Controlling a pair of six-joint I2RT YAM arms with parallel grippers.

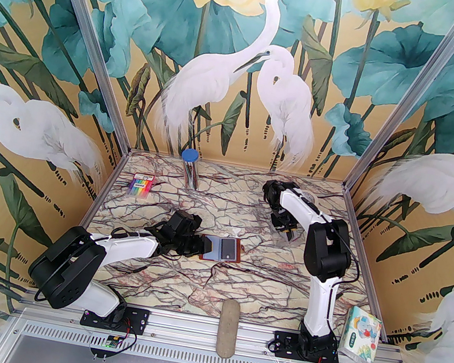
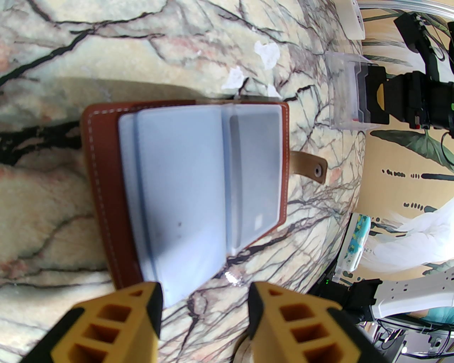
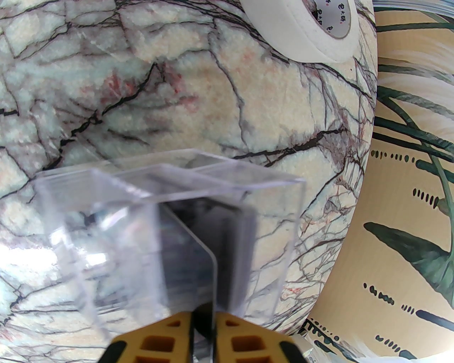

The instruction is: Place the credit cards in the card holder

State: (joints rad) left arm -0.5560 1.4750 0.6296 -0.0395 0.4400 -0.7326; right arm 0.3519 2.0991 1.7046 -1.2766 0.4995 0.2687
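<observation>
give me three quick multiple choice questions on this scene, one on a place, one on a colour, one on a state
1. Where does the card holder lie?
A. far left corner
B. mid-table, just ahead of the left gripper
C. near right corner

2. What colour is the lid of the clear tube?
A. blue
B. red
C. yellow

3. How do the right gripper's jaws stand?
A. wide open
B. closed on nothing
C. closed on a credit card standing in the clear box

Answers: 1 B, it lies open right before that gripper; 2 A, the cap is plainly blue; 3 C, the fingers pinch the card's edge.
</observation>
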